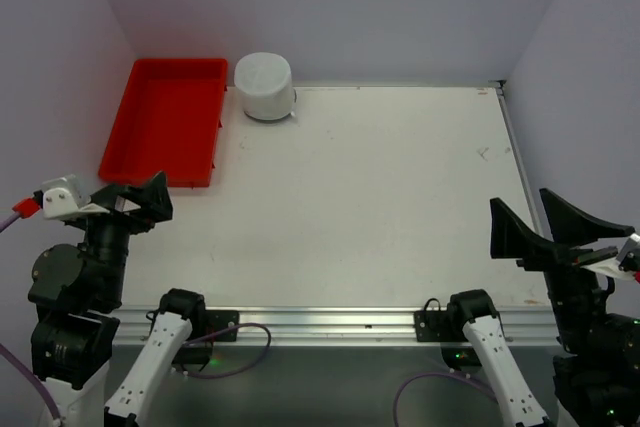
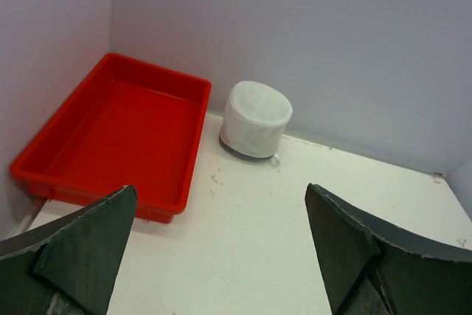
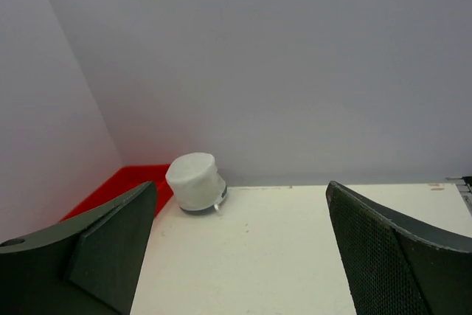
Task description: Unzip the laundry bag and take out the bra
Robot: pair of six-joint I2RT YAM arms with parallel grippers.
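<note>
Where the bag point(image 1: 264, 87) sat: far back, by the tray point(image 1: 165, 122)
Nearer: left gripper point(image 1: 140, 192), not right gripper point(image 1: 530, 209)
Jaws: both were spread wide

Take the laundry bag point(image 1: 265, 87) as your reference. It stands on the table point(image 1: 380, 207) at the far edge, close against the back wall point(image 1: 350, 7). The tray point(image 1: 165, 127) lies on the table just left of the bag and runs from beside it toward you along the left edge. The left gripper point(image 1: 135, 197) sits well in front of the bag and to its left, just before the tray's near end. The right gripper point(image 1: 540, 222) sits well in front of the bag and far to its right, by the table's right edge.
</note>
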